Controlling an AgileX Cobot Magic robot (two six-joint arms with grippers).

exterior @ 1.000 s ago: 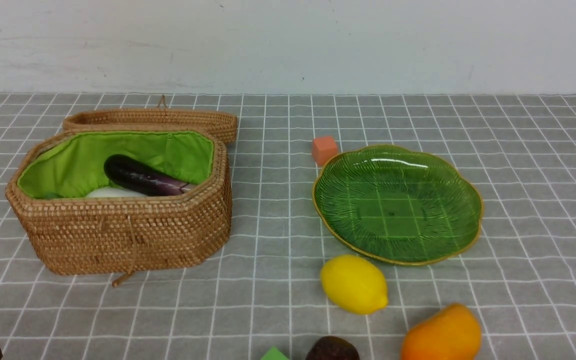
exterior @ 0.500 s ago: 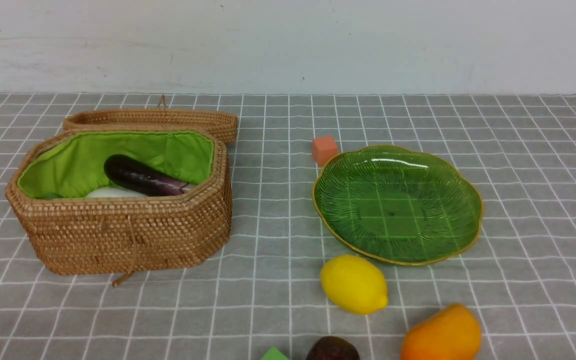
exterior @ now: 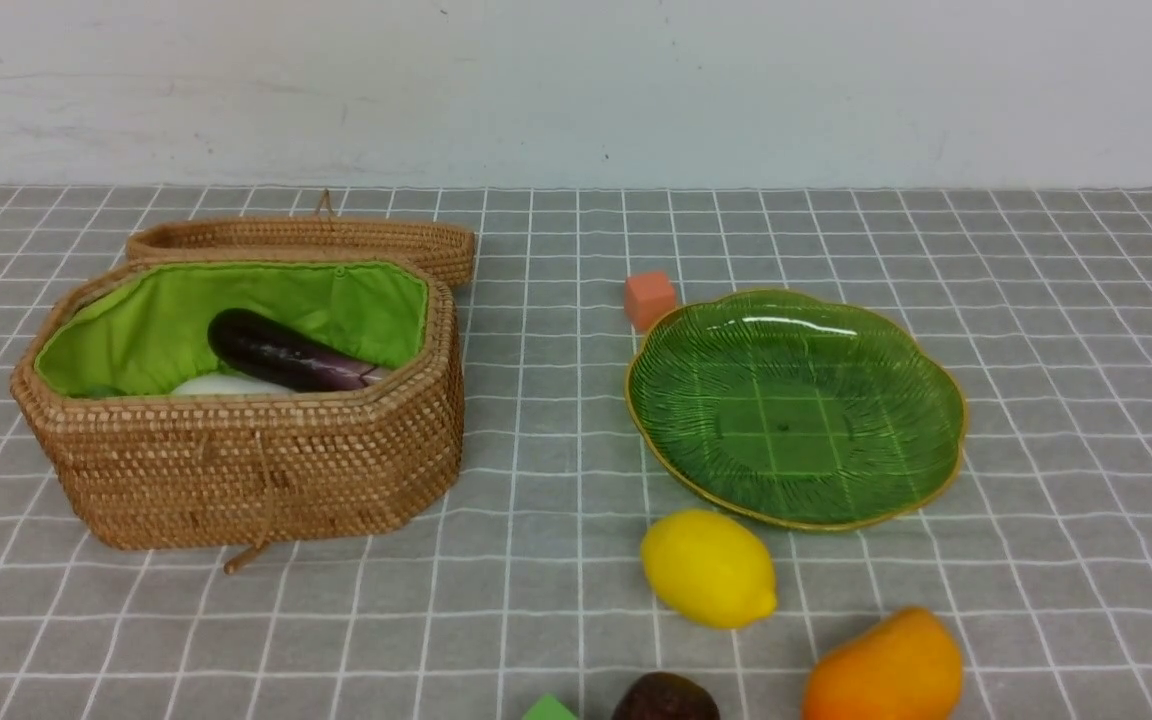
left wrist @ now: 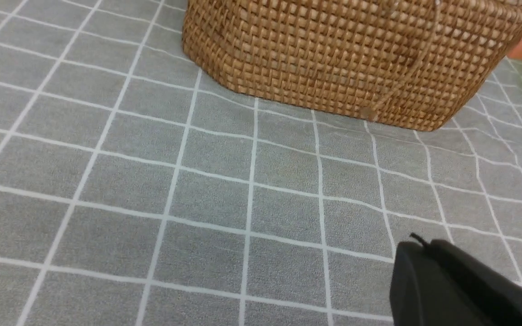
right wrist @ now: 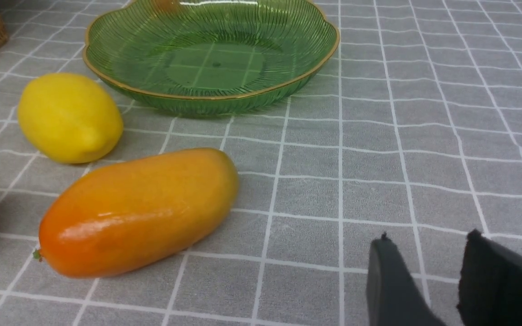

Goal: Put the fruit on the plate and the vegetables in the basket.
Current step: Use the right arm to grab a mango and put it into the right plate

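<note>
The right fingers (right wrist: 394,285) are hovering spread and empty, likely needing to straddle the mango (right wrist: 138,210) across its narrow middle; the left fingers (left wrist: 447,290) are pressed together.

Left, basket (exterior: 236,470) with lid (exterior: 301,240) behind and eggplant (exterior: 281,355) beside an oval vegetable (exterior: 221,385) inside; right, plate (exterior: 796,410) with cube (exterior: 649,299) at its far-left rim, lemon (exterior: 708,567) just before it, mango (exterior: 883,668), round fruit (exterior: 666,698) and block (exterior: 548,709) nearest.
</note>
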